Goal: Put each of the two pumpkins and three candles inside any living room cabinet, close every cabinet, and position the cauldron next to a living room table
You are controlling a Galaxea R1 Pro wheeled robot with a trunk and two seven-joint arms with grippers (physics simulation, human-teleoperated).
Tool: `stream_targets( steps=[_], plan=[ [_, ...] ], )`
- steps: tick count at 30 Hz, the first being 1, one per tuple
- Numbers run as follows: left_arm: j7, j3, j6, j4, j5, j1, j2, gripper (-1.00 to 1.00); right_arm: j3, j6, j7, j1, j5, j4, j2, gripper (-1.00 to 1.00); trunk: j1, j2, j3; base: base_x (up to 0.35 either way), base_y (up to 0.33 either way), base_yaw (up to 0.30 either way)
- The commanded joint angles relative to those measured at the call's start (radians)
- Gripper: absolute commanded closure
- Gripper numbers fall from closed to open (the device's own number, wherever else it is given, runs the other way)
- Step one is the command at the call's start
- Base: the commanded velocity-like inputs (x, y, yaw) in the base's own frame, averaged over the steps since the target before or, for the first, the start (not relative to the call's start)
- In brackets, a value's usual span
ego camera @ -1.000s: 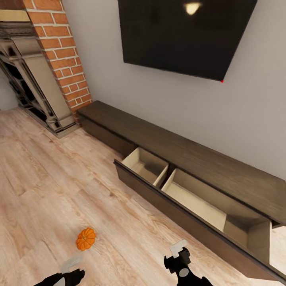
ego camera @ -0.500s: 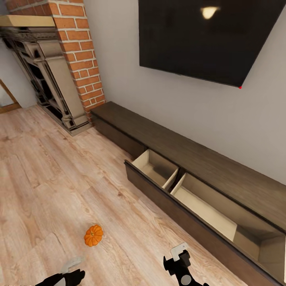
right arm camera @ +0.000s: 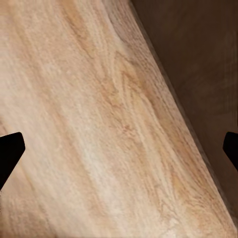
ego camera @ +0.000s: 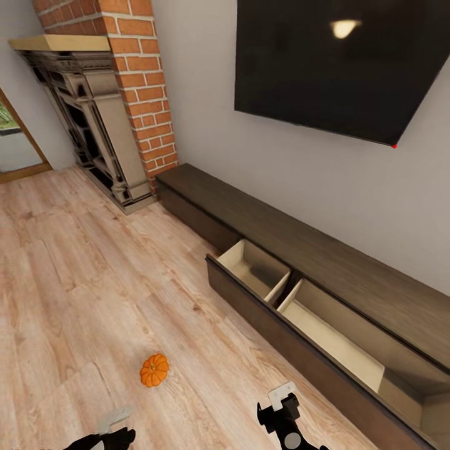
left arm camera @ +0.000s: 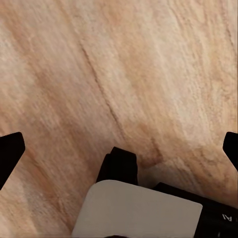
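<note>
Right now one pumpkin (ego camera: 154, 370) sits alone on the wood floor (ego camera: 75, 287), well apart from the cabinet (ego camera: 325, 262), whose long drawer (ego camera: 312, 312) stands pulled out with two pale compartments, both apparently bare. The fireplace (ego camera: 94, 137) and brick column (ego camera: 147, 87) stand beyond the cabinet's far end, and a wall-mounted television (ego camera: 337, 62) hangs above the cabinet.

Both arms hang low at the bottom edge of the head view. The left gripper (left arm camera: 119, 148) has its fingertips spread wide at the two sides of its wrist view with nothing but floorboards between them, so it is released and empty; the right gripper (right arm camera: 119, 148) is likewise spread over bare floor beside the dark drawer front.

The main risk, as I judge it, is the pumpkin itself: round and ribbed, it could roll away if a finger nudges it off-centre during the descent, or squirt out of a grasp that closes above its widest part. The open drawer juts into the floor space, so the base or right arm could knock its front while the robot turns toward the pumpkin. No candle or cauldron appears, though the far corner is too small to be sure.
</note>
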Motion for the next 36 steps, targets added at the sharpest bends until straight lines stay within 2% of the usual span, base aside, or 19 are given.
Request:
stream_targets(
  steps=[1,8,36],
  plan=[
    [0.000,0.000,0.000,-0.001,0.000,0.002,-0.004,-1.00,0.000,0.000,0.000,0.000,0.000,0.000,0.000,-1.00,0.000,0.000,0.002,0.000,0.000,0.129],
    [0.000,0.000,0.000,0.000,0.000,0.005,-0.020,-1.00,0.000,0.001,-0.002,0.000,0.000,-0.001,0.008,-1.00,0.000,0.000,0.012,0.000,0.000,0.168],
    [-0.001,0.000,0.000,0.000,0.000,0.005,-0.022,-1.00,0.000,0.001,-0.005,0.000,0.000,-0.001,0.012,-1.00,0.000,0.000,0.052,0.001,-0.012,0.186]
  ],
)
